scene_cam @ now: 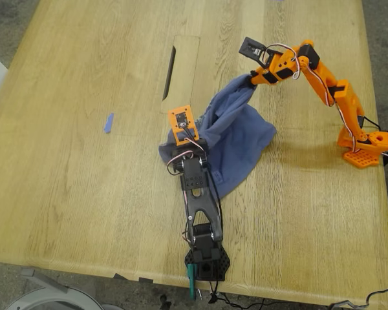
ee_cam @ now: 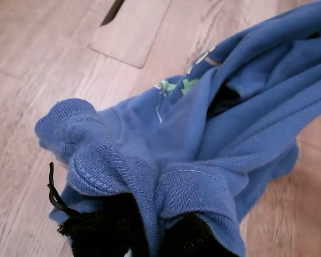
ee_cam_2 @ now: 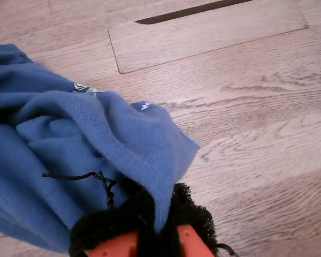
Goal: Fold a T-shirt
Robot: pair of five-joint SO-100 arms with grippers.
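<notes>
The T-shirt (scene_cam: pixel 236 132) is bunched up mid-table, nowhere near folded yet, and is held off the wood at two spots so it sags between them. One bit of hem is clamped in my first gripper (ee_cam: pixel 150 235), on the black arm at the near edge of the exterior view, and another in my second gripper (ee_cam_2: pixel 155 230), on the orange arm at that view's right. Looks like the spreading-out step, so next the cloth probably needs to be pulled apart and laid flat on the table (scene_cam: pixel 71 194) before any fold is tried.
</notes>
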